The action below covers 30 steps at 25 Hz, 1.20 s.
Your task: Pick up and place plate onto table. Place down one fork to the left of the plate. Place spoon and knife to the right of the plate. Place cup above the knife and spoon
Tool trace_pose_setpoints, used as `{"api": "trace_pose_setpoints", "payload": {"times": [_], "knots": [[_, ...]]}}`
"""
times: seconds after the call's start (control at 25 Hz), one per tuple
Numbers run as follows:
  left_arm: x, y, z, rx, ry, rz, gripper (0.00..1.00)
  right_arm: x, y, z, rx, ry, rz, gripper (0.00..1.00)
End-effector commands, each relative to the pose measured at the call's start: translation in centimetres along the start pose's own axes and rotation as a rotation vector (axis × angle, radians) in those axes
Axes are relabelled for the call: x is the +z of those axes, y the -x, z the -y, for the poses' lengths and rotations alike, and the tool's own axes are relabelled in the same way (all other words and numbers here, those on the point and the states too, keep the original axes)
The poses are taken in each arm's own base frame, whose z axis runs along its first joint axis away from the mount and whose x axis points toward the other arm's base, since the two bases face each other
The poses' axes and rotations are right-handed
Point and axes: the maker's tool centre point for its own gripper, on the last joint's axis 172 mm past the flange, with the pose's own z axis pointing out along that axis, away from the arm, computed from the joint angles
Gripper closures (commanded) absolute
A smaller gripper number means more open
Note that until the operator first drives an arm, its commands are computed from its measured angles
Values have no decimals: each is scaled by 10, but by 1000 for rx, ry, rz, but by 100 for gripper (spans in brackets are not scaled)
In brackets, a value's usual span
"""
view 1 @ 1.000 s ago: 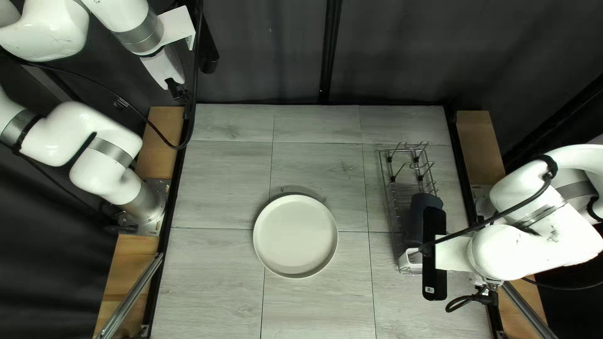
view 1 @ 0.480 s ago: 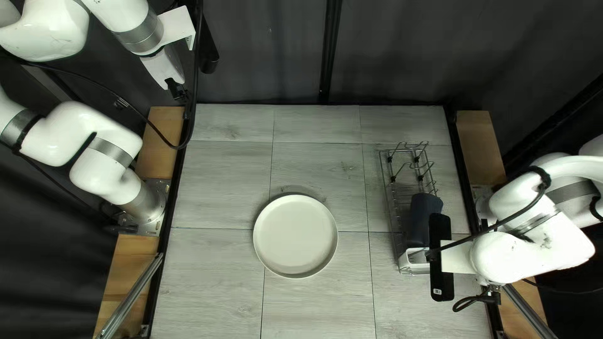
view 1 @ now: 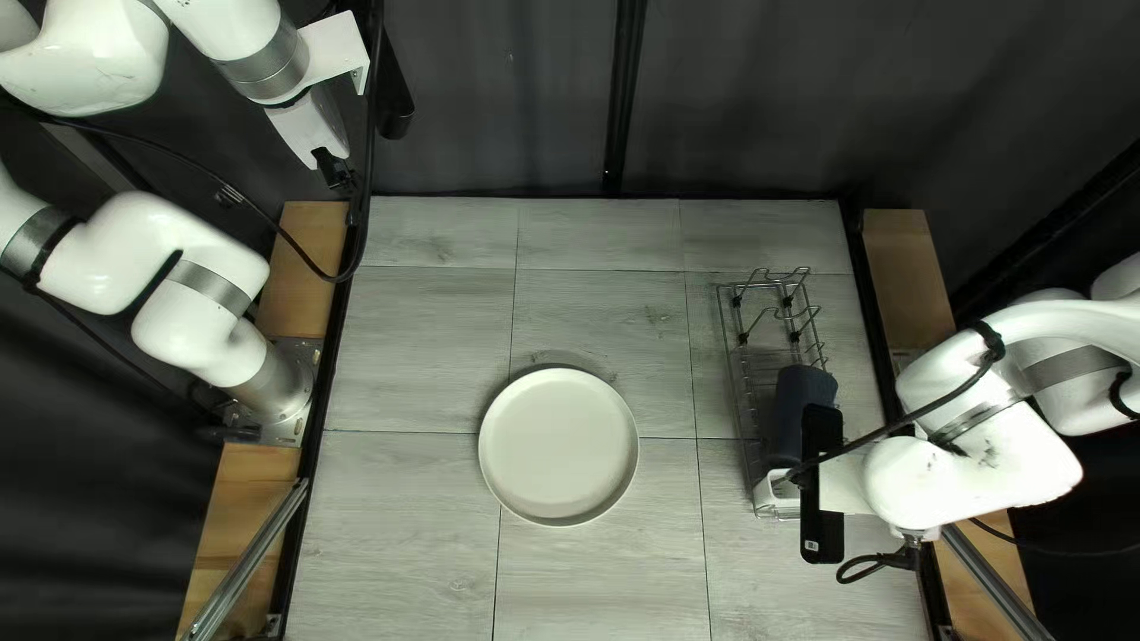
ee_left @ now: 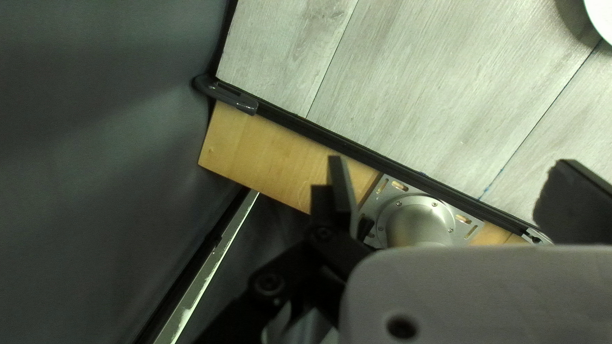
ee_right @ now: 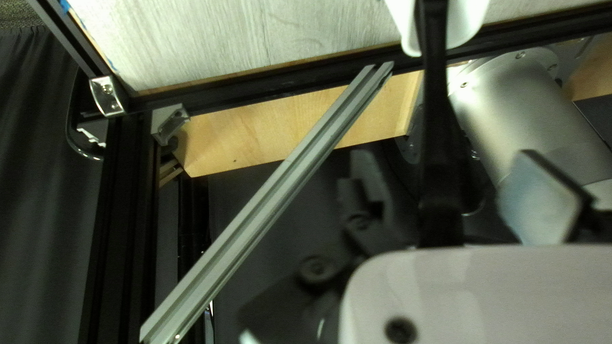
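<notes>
The pale plate (view 1: 559, 446) lies flat on the grey table (view 1: 404, 558); its rim (ee_left: 604, 16) also shows in the left wrist view. A dark cup (view 1: 798, 416) rests in the wire rack, with a white holder (view 1: 777, 492) beside it. No fork, knife or spoon can be made out. My left gripper (view 1: 339, 176) hangs raised beyond the table's far left corner; its own view shows the left gripper (ee_left: 449, 165) open and unloaded. My right gripper (view 1: 821, 511) is by the rack's near end, fingertips hidden from above; in its wrist view the right gripper (ee_right: 446, 165) is open.
The wire rack (view 1: 739, 356) stands near the table's right edge. A blurred dark bar (ee_right: 440, 127) crosses between my right fingers without touching them, identity unclear; a white object (ee_right: 468, 22) is beyond it. A metal rail (ee_right: 274, 191) slants below the table edge.
My right arm's wrist has shifted slightly right and then back left near the rack, its elbow ending further left. My left arm, the plate, cup and rack have stayed put.
</notes>
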Motion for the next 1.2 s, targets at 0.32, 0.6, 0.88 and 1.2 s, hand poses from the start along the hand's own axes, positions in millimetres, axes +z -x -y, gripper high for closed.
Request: {"api": "trace_pose_setpoints", "payload": {"times": [0.32,0.6,0.88,1.2], "knots": [[0,0,0,0,0,0,0,-47,23,-9,55,42,27,100],[0,0,0,0,0,0,0,-86,62,-31,106,90,93,100],[0,0,0,0,0,0,0,-119,86,-45,153,122,144,100],[0,0,0,0,0,0,0,-169,65,-37,256,-18,90,100]]}}
